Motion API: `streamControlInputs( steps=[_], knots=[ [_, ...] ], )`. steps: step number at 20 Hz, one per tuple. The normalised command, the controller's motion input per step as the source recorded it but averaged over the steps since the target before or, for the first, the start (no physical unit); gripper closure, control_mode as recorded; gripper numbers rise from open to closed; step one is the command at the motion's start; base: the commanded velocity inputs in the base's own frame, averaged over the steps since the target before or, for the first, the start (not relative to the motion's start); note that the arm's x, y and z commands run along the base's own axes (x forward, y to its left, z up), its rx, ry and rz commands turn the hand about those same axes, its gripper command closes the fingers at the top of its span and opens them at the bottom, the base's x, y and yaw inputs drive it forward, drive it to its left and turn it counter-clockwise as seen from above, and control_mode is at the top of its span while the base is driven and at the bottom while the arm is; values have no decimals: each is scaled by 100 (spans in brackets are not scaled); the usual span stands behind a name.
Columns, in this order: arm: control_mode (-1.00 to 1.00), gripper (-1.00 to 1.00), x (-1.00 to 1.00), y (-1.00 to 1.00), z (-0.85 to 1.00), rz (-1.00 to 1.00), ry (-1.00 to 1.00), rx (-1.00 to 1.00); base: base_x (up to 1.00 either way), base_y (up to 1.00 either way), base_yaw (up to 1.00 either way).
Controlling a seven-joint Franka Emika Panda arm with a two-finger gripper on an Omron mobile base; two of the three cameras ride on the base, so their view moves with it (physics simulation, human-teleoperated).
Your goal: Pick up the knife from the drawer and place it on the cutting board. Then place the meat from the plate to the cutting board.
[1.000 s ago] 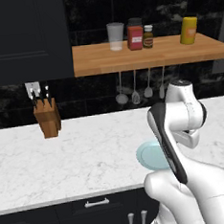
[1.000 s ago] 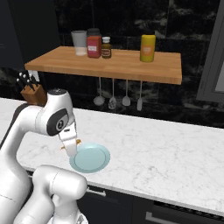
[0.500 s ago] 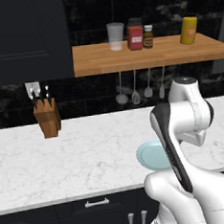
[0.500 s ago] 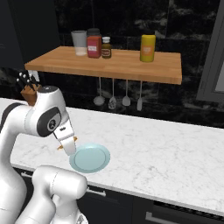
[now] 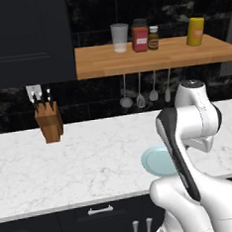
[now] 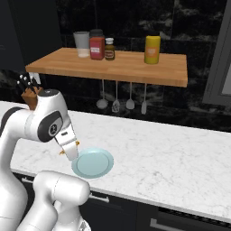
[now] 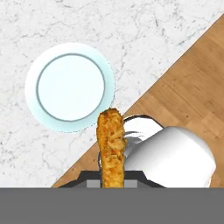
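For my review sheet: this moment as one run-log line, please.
phase: carrying meat | gripper: shut on meat | plate: bare, on the counter

Swings further left and back from the plate (image 6: 92, 163), hand (image 6: 68, 151) now off its rim, carrying the meat (image 7: 112, 146).

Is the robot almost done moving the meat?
Partly. The plate is bare, so the meat is already off it. In the hand view the gripper holds the orange-brown piece above the counter. Still left: setting it down on the cutting board. Whether the knife step is done can't be told here.
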Motion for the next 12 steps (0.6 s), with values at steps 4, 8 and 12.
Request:
streamControlInputs(
  steps=[4, 8, 12],
  knots=[
    [100, 100, -26, -10, 0, 0, 0, 1, -15, -11, 0],
    [100, 100, 0, 0, 0, 0, 0, 0, -69, -73, -2],
    [100, 100, 0, 0, 0, 0, 0, 0, -65, -96, -3]
  ],
)
